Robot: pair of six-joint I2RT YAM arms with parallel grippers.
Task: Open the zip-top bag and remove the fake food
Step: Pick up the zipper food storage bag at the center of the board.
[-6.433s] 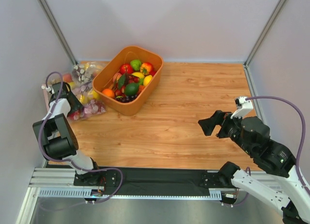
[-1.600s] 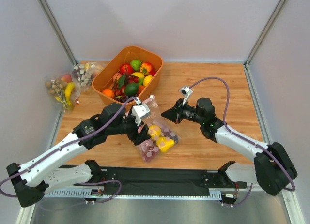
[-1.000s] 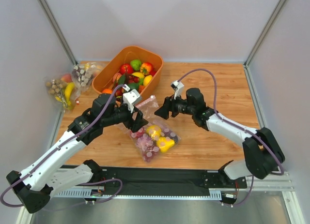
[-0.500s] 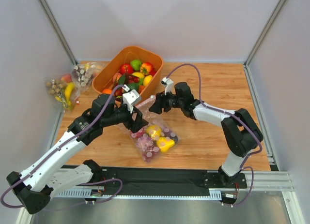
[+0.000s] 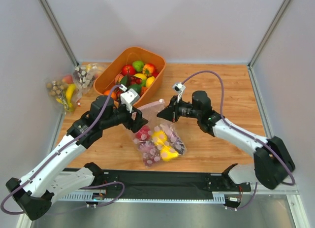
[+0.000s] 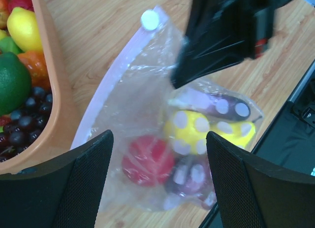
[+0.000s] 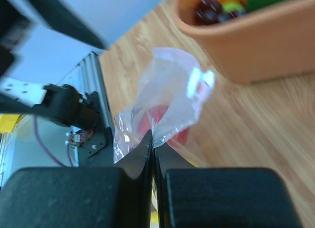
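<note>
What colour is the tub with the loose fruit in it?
Orange. The tub shows best in the top view.

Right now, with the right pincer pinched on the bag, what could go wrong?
The right pincer is shut on a thin fold of the bag, off the zip strip; a pull may slip or stretch the plastic instead of opening it. The left pincer is open above the bag, so nothing anchors it and it may just drag, fruit inside.

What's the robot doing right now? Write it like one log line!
right gripper: shut, pinching zip-top bag | left gripper: open over bag | fake food: inside bag
</note>
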